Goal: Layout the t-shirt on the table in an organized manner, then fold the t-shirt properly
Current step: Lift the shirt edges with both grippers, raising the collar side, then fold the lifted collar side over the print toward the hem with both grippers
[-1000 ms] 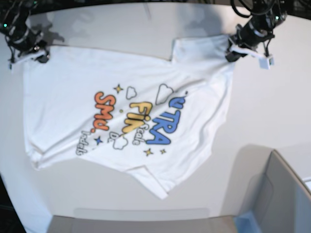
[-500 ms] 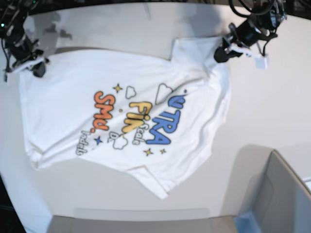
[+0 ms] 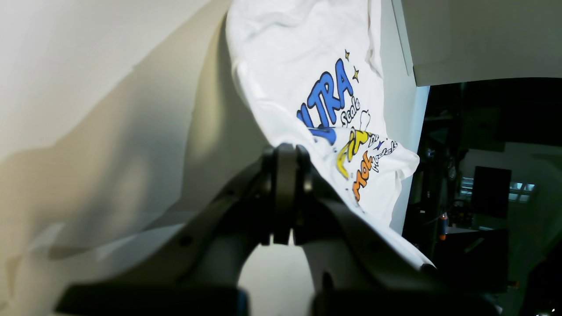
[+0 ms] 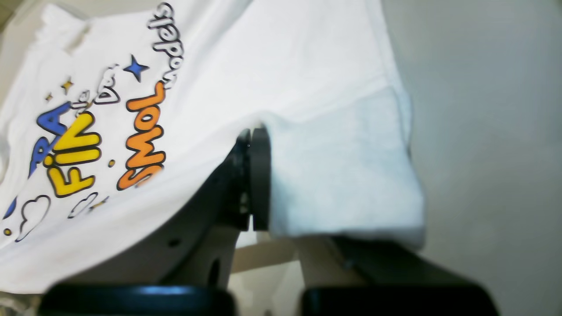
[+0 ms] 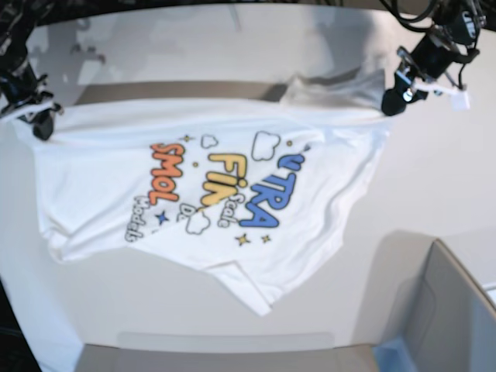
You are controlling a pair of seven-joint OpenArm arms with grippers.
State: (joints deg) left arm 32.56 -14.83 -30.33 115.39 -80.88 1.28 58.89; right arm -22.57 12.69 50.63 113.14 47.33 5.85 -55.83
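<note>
The white t-shirt (image 5: 101, 178) with its orange, yellow and blue print faces up on the white table (image 5: 442, 170). Its far edge is pulled taut between my two grippers and raised, throwing a shadow behind it; the near part lies wrinkled on the table. My left gripper (image 5: 391, 99) is shut on the far right corner of the cloth. My right gripper (image 5: 43, 128) is shut on the far left corner. In the left wrist view the closed left gripper (image 3: 285, 153) pinches the t-shirt (image 3: 303, 52). In the right wrist view the right gripper (image 4: 252, 134) pinches the t-shirt (image 4: 316, 57).
A grey bin-like box (image 5: 453, 310) stands at the near right corner. A flat grey panel (image 5: 225, 353) lies along the near edge. The table's dark curved far edge (image 5: 232, 4) runs behind both arms.
Both grippers have moved apart, the left one to the right and the right one further left and nearer. The shirt's far edge is now stretched straight and lifted, and the print has shifted.
</note>
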